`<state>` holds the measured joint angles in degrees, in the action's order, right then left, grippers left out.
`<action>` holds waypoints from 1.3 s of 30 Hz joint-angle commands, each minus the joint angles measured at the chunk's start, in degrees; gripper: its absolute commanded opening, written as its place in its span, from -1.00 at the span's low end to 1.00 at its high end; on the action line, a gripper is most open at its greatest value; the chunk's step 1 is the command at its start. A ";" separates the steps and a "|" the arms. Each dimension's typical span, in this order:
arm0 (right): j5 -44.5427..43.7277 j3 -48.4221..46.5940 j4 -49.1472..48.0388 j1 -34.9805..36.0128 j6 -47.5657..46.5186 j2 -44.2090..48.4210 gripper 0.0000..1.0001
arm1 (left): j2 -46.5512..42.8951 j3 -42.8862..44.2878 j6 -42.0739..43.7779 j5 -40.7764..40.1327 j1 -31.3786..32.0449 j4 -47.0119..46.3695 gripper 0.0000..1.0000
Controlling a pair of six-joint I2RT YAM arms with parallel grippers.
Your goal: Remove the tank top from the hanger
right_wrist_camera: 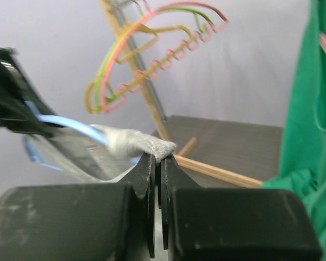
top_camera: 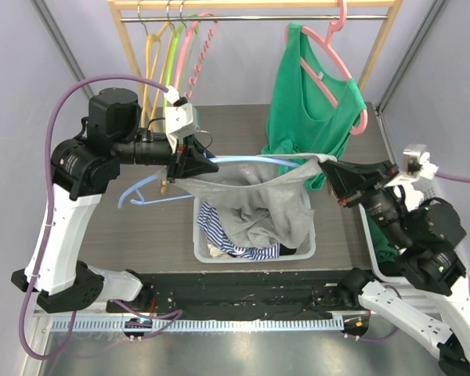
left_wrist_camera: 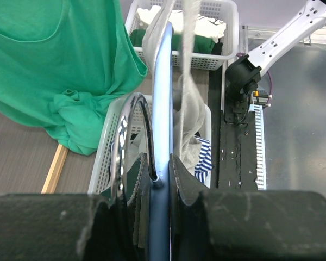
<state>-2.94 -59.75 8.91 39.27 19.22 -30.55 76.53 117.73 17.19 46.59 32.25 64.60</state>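
Note:
A grey tank top (top_camera: 276, 196) hangs from a light-blue hanger (top_camera: 251, 160) held level above the white basket (top_camera: 197, 235). My left gripper (top_camera: 207, 166) is shut on the hanger near its metal hook. In the left wrist view the blue bar (left_wrist_camera: 162, 109) runs up between the fingers, with grey cloth (left_wrist_camera: 191, 98) draped over it. My right gripper (top_camera: 327, 166) is at the hanger's far right end, shut on the top's shoulder strap. The right wrist view shows the grey knit (right_wrist_camera: 138, 142) pinched at the fingertips (right_wrist_camera: 158, 157), beside the blue hanger (right_wrist_camera: 70, 124).
A green tank top (top_camera: 313, 110) on a pink hanger (top_camera: 341, 66) hangs from the wooden rack behind. Several empty coloured hangers (top_camera: 176, 55) hang at the rack's left. The basket holds striped and grey clothes. A second basket (left_wrist_camera: 223, 32) with green cloth stands at the right.

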 commanded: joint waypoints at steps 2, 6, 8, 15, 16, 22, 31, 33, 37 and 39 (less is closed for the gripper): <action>-11.65 -2.21 9.53 0.02 -2.88 -5.92 -0.98 | -1.65 0.74 0.74 0.96 0.09 -1.76 -0.99; -14.37 -1.95 12.62 0.02 -3.75 -5.84 -0.98 | -1.65 1.18 0.65 0.96 0.01 -1.67 -1.00; -16.74 -2.13 15.16 0.02 -4.02 -5.23 -0.98 | -1.65 1.27 0.74 0.96 0.01 -1.58 -1.00; -17.10 -1.43 22.38 0.02 -2.79 -2.33 -0.98 | -1.39 1.89 0.56 1.31 0.01 -1.67 -1.00; -16.58 -1.34 22.99 0.02 -2.61 -1.98 -0.99 | -1.39 2.06 0.48 1.23 0.01 -1.76 -1.00; -11.04 -0.63 27.74 0.02 -2.26 -1.62 -0.99 | -1.12 2.50 -0.84 1.22 0.01 -2.46 -1.00; -6.74 -4.49 29.50 0.02 -4.54 -5.84 0.74 | -0.60 3.12 -2.42 5.97 0.01 -2.90 -1.00; -4.11 -7.83 30.29 0.02 -6.65 -6.54 0.97 | -0.51 2.51 -2.42 6.59 0.01 -2.90 -1.00; 6.70 -14.24 31.70 0.02 -11.83 -4.53 1.00 | 0.63 2.59 -1.63 7.20 0.01 -3.25 -0.99; 13.20 -16.36 32.75 0.02 -14.90 -3.30 1.00 | 2.56 3.55 -1.20 7.90 0.36 -3.42 -1.00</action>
<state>-2.70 -69.17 42.02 39.24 11.57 -37.52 76.95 118.83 15.90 51.27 32.25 64.90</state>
